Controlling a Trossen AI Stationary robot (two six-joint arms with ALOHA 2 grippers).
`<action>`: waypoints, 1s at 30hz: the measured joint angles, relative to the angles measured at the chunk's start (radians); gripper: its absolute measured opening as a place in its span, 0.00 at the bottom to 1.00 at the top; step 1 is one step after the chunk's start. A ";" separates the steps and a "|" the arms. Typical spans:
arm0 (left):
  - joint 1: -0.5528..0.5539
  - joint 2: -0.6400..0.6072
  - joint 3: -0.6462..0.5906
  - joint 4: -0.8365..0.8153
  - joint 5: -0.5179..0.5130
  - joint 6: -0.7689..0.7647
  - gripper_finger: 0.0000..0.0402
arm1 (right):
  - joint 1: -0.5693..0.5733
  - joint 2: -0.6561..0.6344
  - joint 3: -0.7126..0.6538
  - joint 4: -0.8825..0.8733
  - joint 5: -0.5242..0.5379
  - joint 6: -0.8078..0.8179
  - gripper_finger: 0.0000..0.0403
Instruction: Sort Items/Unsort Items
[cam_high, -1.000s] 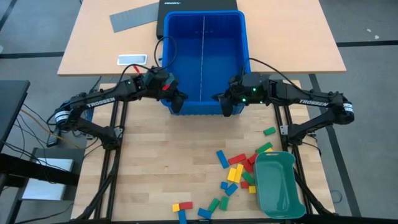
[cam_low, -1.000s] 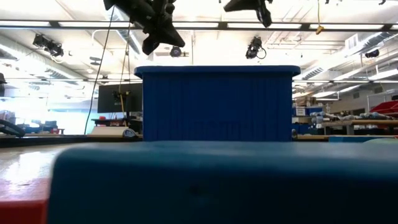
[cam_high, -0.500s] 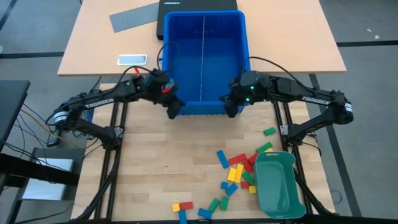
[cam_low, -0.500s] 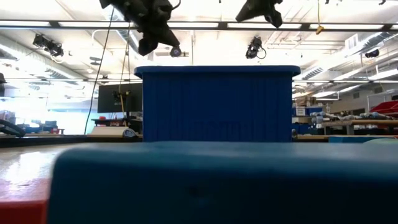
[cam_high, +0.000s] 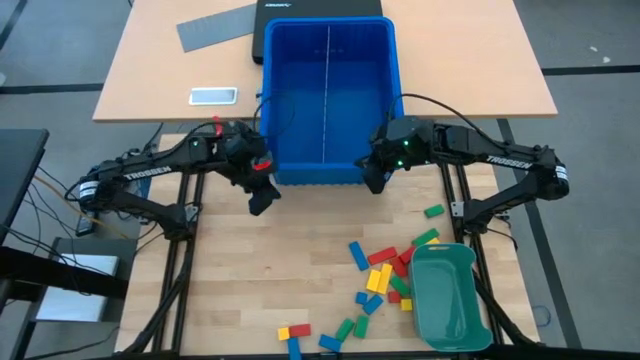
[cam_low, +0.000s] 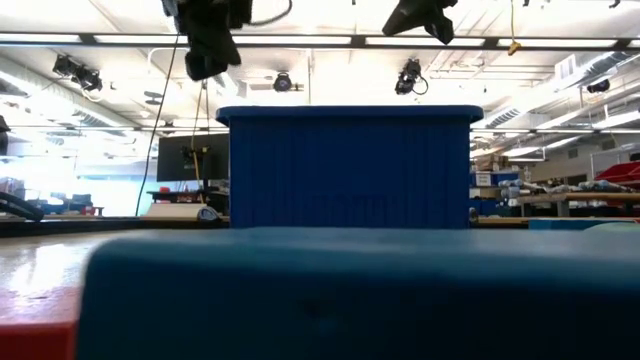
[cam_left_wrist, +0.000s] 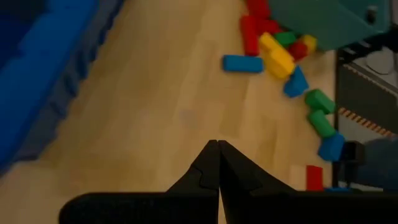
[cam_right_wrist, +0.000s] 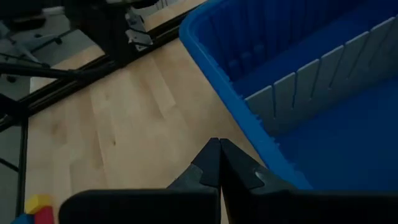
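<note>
Left pincer (cam_high: 259, 201): clenched on nothing, hung over bare wood just beside the near left corner of the blue bin (cam_high: 327, 100); tips pressed together in its wrist view.
Right pincer (cam_high: 371, 180): clenched, empty, sat at the near right corner of the blue bin, over its rim.
Blue bin: stood at the far edge of the wooden tabletop (cam_high: 270, 265), split down the middle by a thin divider (cam_high: 327, 95); looked empty from above.
Blocks (cam_high: 385, 278): red, yellow, green and blue, scattered on the tabletop toward the near right, most heaped just beside the green tray (cam_high: 448, 297); one green block (cam_high: 433, 211) lay apart nearer the right arm; a few more (cam_high: 292, 332) lay at the near edge.
Green tray: sat at the near right corner of the tabletop, nothing seen inside.
Beyond the tabletop: grey sheet (cam_high: 215, 27) and a small white device (cam_high: 213, 96) lay on the tan desk (cam_high: 470, 60).
Low view: mostly filled by the bin wall (cam_low: 348, 165) and a blurred blue shape close to the lens.
</note>
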 joint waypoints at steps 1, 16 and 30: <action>-0.014 -0.002 0.002 -0.002 0.000 -0.006 0.01 | -0.004 0.000 0.000 0.000 -0.012 -0.006 0.00; -0.176 -0.038 0.001 -0.135 -0.061 -0.078 0.01 | -0.001 0.000 0.000 0.004 -0.044 -0.019 0.00; -0.353 -0.045 0.001 -0.130 -0.075 -0.151 0.01 | 0.071 0.000 0.000 0.002 -0.036 -0.016 0.05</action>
